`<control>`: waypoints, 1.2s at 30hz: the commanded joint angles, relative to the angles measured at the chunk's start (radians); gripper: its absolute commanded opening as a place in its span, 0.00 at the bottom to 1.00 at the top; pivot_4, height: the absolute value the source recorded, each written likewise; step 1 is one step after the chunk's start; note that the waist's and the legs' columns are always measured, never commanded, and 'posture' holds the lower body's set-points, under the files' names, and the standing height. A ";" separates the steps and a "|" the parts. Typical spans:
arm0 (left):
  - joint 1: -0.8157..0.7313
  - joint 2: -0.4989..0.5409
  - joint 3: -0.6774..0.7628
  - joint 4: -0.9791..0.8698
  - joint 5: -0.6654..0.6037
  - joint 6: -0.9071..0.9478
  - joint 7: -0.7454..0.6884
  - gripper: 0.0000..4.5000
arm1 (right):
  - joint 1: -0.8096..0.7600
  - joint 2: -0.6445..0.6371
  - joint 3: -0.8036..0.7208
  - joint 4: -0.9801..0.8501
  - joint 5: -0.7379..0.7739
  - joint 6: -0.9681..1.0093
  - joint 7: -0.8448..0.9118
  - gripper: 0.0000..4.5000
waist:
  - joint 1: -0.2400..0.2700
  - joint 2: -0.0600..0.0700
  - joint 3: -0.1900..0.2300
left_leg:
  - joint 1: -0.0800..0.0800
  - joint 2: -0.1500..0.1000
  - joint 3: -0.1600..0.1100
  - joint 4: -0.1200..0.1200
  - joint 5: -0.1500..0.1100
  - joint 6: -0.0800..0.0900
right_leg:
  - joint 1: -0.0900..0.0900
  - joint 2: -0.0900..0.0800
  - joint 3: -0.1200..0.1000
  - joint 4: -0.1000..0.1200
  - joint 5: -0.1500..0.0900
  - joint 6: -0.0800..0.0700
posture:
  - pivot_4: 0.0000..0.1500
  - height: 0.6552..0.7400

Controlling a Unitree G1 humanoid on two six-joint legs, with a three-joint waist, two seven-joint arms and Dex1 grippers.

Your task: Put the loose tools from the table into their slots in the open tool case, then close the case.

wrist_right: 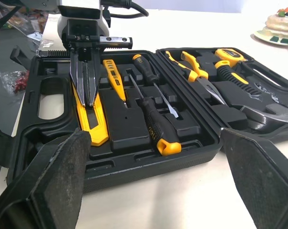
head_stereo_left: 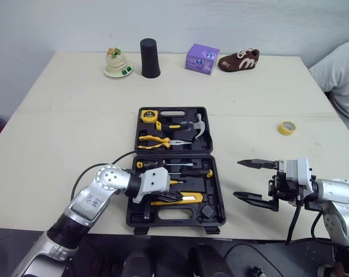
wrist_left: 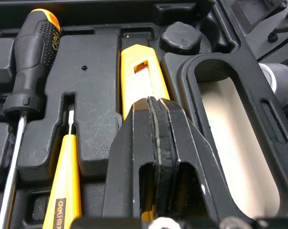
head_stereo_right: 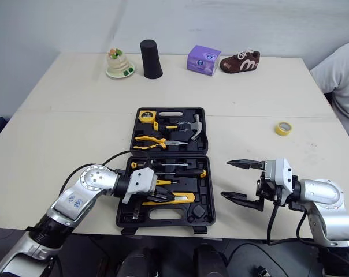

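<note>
The black tool case [head_stereo_left: 221, 202] lies open in the middle of the table, lid half on the far side. A yellow utility knife [head_stereo_left: 189, 198] lies in the near half, next to the case handle opening [wrist_left: 230, 143]. My left gripper [head_stereo_left: 177, 196] is shut, its tips resting on top of the knife [wrist_left: 139, 76]. Beside it lie an orange test pen [wrist_left: 63, 181] and a black-and-orange screwdriver [wrist_right: 156, 126]. The lid half holds pliers [head_stereo_left: 157, 140], a hammer [head_stereo_left: 195, 128] and a tape measure [head_stereo_left: 148, 115]. My right gripper [head_stereo_left: 249, 180] hangs open over bare table to the right of the case.
A yellow tape roll [head_stereo_left: 287, 127] lies on the table at the right. Along the far edge stand a cake figure [head_stereo_left: 117, 63], a black cup [head_stereo_left: 150, 58], a purple box [head_stereo_left: 201, 58] and a brown shoe [head_stereo_left: 238, 60]. A person's sleeve [head_stereo_left: 342, 75] shows at the far right.
</note>
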 commanded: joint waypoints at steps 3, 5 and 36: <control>0.047 -0.020 0.046 0.043 0.007 -0.063 0.044 0.01 | 0.000 -0.019 -0.061 0.023 0.012 -0.018 -0.001 1.00 | 0.000 0.000 0.000 | 0.006 0.000 0.000 -0.002 -0.002 -0.001 | 0.008 0.000 0.000 -0.003 0.000 -0.001 | 1.00 1.00; 0.036 -0.029 0.082 0.027 -0.024 -0.081 0.039 0.01 | 0.001 -0.022 -0.076 0.046 0.007 -0.025 -0.002 1.00 | 0.000 -0.001 0.000 | 0.005 0.000 0.000 -0.002 -0.002 -0.001 | 0.006 0.000 0.000 -0.003 0.000 -0.001 | 1.00 1.00; 0.490 0.042 1.232 0.369 -0.180 -0.230 0.599 0.98 | 0.000 0.024 -0.587 0.908 -0.150 -0.557 -0.740 1.00 | -0.054 -0.008 0.004 | 0.001 0.006 0.015 -0.004 -0.011 -0.004 | -0.006 0.001 0.008 -0.004 -0.001 0.000 | 1.00 1.00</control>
